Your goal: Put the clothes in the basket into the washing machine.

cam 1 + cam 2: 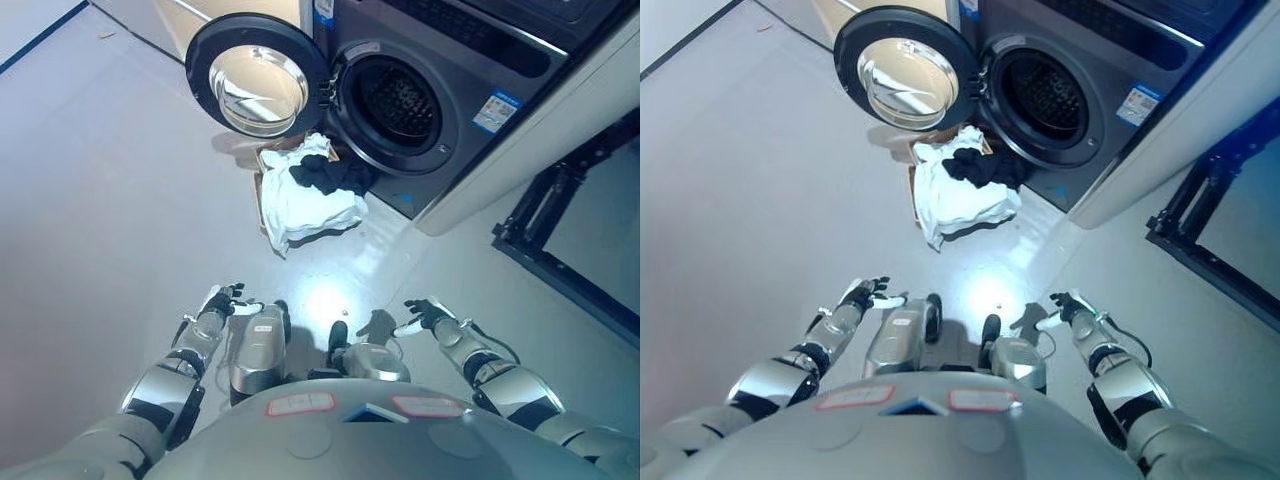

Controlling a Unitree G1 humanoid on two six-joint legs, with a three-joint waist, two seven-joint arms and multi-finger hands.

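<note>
Your left hand (pixel 222 300) and right hand (pixel 428 314) hang empty, fingers loosely apart. Step closer, then grip the clothes (pixel 312 195) over what seems a basket (pixel 262 192) beside the washer (pixel 420 100).

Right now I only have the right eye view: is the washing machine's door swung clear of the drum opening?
Observer: Yes. The left eye view shows the door open to the left of the drum opening, and nothing hangs out of the opening.
Operator: Where are the clothes?
Observer: A white cloth with a dark garment on it lies heaped in and over a basket on the floor below the opening. A brown basket edge shows at their left.
Operator: And the robot hands?
Observer: The left robot hand and the right robot hand are low, close to the robot, with relaxed fingers. They hold nothing and are well short of the clothes.
</note>
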